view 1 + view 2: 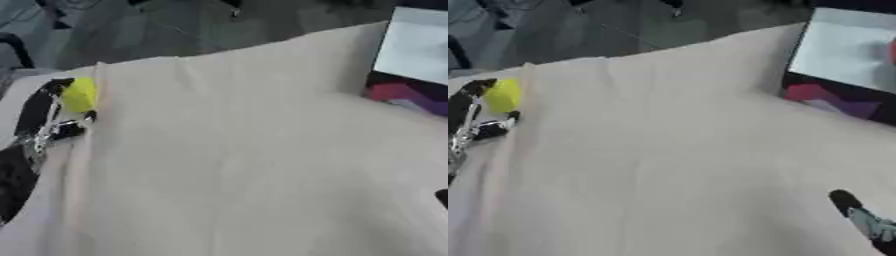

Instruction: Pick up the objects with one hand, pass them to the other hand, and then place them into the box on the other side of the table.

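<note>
Trouble is most likely at the far left edge, where the yellow object (79, 94) is not yet held by the left hand (45, 125). Dark fingers are spread around it from one side and a thumb tip shows beneath it (how much of the object is covered cannot be made out). The object is still to be gripped over the cloth-covered table (245, 165), so a slip then would send it onto the table, not off it.

Well apart, at the lower right corner, the right hand (864, 217) is seen only as a finger or two, stretched out straight and holding nothing. The whole width of the table lies between the two hands, and a handover is still to be made. If the giving fingers are released before the receiving fingers are closed, the object is dropped onto the cloth, and a rounded thing may well roll.

The box (842, 62) is placed at the upper right, its pale inside showing above a dark, patterned wall. That wall is a second risk: the object could be knocked against the rim if it is carried too low.
</note>
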### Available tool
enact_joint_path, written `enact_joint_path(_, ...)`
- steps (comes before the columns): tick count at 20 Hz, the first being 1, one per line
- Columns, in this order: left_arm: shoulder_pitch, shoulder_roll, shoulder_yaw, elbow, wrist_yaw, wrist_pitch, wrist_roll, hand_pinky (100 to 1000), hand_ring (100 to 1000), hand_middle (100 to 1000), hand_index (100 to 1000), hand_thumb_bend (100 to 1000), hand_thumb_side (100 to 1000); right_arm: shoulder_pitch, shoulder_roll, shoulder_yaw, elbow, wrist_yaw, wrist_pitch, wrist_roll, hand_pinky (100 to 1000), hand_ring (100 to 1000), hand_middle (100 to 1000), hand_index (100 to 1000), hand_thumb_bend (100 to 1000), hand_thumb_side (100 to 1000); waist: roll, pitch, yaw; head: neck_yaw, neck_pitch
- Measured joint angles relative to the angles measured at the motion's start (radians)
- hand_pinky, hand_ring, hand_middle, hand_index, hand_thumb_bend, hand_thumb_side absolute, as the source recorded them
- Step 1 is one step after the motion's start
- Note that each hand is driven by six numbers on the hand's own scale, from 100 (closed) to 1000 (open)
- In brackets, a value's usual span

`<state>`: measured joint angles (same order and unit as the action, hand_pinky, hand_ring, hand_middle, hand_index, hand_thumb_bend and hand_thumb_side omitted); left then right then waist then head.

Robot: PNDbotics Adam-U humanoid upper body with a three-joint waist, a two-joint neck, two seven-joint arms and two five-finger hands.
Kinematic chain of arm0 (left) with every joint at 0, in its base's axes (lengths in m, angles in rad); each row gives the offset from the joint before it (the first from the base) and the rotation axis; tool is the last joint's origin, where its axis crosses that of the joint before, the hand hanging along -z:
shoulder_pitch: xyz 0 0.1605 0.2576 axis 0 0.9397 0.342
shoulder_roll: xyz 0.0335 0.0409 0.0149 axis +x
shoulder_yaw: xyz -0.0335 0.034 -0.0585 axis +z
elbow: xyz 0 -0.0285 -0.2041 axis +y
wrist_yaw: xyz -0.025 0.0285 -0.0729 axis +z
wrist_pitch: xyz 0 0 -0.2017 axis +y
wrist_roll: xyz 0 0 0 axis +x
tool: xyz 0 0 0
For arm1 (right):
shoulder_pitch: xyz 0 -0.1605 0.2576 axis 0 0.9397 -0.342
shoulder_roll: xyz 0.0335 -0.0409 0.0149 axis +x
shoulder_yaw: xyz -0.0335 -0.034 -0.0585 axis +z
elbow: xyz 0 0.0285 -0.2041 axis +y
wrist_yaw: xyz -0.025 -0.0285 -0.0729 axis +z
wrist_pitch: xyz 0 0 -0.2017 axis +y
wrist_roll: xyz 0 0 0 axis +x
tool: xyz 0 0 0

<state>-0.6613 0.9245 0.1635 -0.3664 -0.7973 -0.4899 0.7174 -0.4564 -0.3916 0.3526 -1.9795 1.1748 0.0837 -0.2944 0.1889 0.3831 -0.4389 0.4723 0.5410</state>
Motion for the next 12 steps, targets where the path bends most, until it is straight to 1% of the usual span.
enact_joint_path(3, -0.002, 0.0, 0.002, 0.005, 0.003, 0.001, 0.001, 549, 511, 508, 679, 100, 100, 0.004, 0.0, 0.0, 0.0, 0.0, 0.0, 0.0, 614, 791, 1000, 828, 689, 468, -0.001, 0.0, 0.0, 0.0, -0.003)
enact_joint_path(5, -0.003, 0.0, 0.003, 0.005, 0.01, 0.0, 0.0, 524, 449, 453, 614, 100, 140, 0.008, 0.0, 0.0, 0.0, -0.001, 0.0, 0.001, 614, 792, 1000, 828, 688, 468, -0.002, 0.0, 0.0, 0.0, -0.003)
enact_joint_path(8, -0.003, 0.0, 0.008, 0.003, 0.036, -0.008, -0.008, 508, 428, 418, 570, 100, 219, 0.008, 0.0, 0.0, 0.0, -0.001, 0.001, 0.002, 617, 792, 1000, 828, 681, 472, -0.005, 0.0, 0.001, 0.0, -0.003)
enact_joint_path(9, -0.003, 0.0, 0.009, 0.001, 0.05, -0.013, -0.013, 501, 423, 404, 553, 100, 258, 0.008, 0.0, 0.0, 0.0, -0.001, 0.001, 0.003, 618, 792, 1000, 828, 678, 474, -0.006, -0.001, 0.003, 0.0, -0.003)
enact_joint_path(10, -0.003, 0.0, 0.011, -0.003, 0.067, -0.02, -0.02, 493, 415, 396, 546, 100, 279, 0.009, 0.0, 0.0, 0.0, -0.001, 0.001, 0.005, 620, 792, 1000, 828, 675, 503, -0.008, -0.003, 0.004, 0.0, -0.002)
enact_joint_path(11, -0.003, -0.001, 0.013, -0.009, 0.085, -0.027, -0.027, 489, 411, 389, 534, 100, 319, 0.012, 0.0, 0.0, 0.0, -0.001, 0.001, 0.006, 622, 793, 1000, 828, 672, 478, -0.011, -0.007, 0.008, -0.001, -0.001)
enact_joint_path(12, -0.002, -0.001, 0.015, -0.018, 0.104, -0.036, -0.036, 483, 405, 382, 525, 100, 351, 0.016, 0.0, 0.0, 0.0, -0.001, 0.001, 0.007, 624, 793, 1000, 828, 667, 481, -0.015, -0.012, 0.013, -0.002, 0.001)
